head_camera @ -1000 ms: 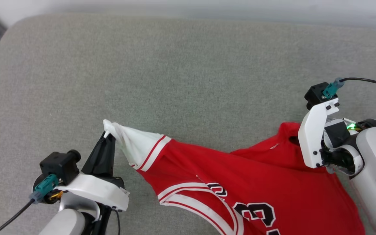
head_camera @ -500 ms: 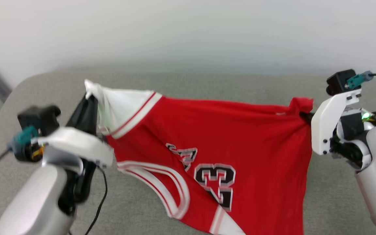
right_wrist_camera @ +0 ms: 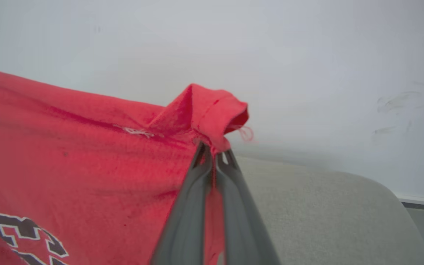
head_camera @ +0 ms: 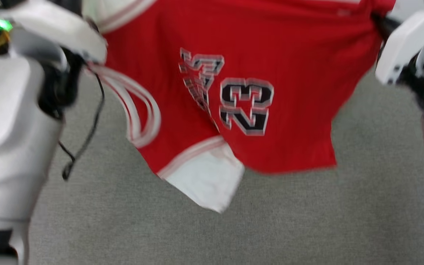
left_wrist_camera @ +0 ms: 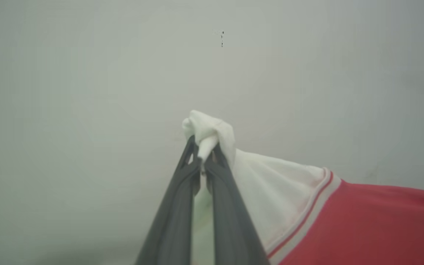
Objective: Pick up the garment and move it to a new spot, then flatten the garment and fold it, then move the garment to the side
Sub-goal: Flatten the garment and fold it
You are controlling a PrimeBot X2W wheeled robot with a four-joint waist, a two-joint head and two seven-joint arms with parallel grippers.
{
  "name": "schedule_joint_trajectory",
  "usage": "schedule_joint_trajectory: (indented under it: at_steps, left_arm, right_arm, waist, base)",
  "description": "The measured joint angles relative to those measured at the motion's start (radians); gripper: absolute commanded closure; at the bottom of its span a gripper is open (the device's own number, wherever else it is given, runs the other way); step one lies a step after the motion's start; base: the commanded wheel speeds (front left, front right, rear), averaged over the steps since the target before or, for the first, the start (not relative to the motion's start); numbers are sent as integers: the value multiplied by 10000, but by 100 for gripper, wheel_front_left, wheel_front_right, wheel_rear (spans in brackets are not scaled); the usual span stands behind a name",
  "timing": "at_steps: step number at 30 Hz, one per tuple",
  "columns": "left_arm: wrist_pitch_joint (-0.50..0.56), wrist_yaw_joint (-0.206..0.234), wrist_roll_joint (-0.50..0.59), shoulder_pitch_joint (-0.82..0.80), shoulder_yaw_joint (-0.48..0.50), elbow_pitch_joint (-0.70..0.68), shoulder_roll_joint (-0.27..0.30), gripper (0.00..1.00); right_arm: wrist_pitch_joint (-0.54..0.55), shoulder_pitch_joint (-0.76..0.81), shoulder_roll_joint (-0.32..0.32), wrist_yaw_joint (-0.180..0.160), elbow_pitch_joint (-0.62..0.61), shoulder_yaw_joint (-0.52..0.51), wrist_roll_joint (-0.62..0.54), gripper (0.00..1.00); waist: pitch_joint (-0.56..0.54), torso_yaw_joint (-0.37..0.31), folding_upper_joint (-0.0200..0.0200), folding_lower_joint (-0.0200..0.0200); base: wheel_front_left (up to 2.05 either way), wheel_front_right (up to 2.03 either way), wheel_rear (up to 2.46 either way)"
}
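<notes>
The garment (head_camera: 293,92), a red shirt with black "23" lettering and a white sleeve hanging at its lower middle, is stretched in the air between both arms above the grey cushion. My left gripper (left_wrist_camera: 204,154) is shut on the bunched tip of the other white sleeve of the garment (left_wrist_camera: 271,191). My right gripper (right_wrist_camera: 214,151) is shut on a folded red edge of the garment (right_wrist_camera: 87,147). In the head view the left gripper's fingertips are out of the picture at the top left, while the right gripper's dark fingers show near the top right corner.
A grey fabric cushion (head_camera: 307,221) lies under the hanging shirt, and its rounded far corner (right_wrist_camera: 344,206) meets a pale wall (right_wrist_camera: 307,55). A black cable (head_camera: 87,136) dangles from the left arm beside the shirt.
Both arms have lifted the shirt off the cushion until it hangs stretched between them. The head camera has shifted too, so the scene sits differently in the picture.
</notes>
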Motion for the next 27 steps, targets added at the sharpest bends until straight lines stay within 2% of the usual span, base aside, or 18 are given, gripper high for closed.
schedule_joint_trajectory:
  at_steps: [7,13,20,27]
  left_arm:
    - [-75,-359,458,-3010,128,777,134,100]
    - [-178,-535,723,-4962,217,1191,201,100]
    - [-403,-719,842,-6374,366,1841,303,100]
    - [-520,-815,803,-6982,424,2297,309,100]
  right_arm:
    - [-416,-2401,334,0,-40,-554,-734,100]
    - [-683,-4345,577,0,-35,-915,-1239,100]
    - [-1104,-5993,763,0,489,-915,-1601,100]
    - [-1687,-7190,750,0,1444,-614,-1647,100]
  waist:
    - [1456,-141,0,1]
    - [2804,-230,0,2]
    - [4213,-341,0,3]
    - [5341,-423,0,4]
  base:
    - [0,0,0]
    - [0,0,0]
    - [0,0,0]
    - [0,0,0]
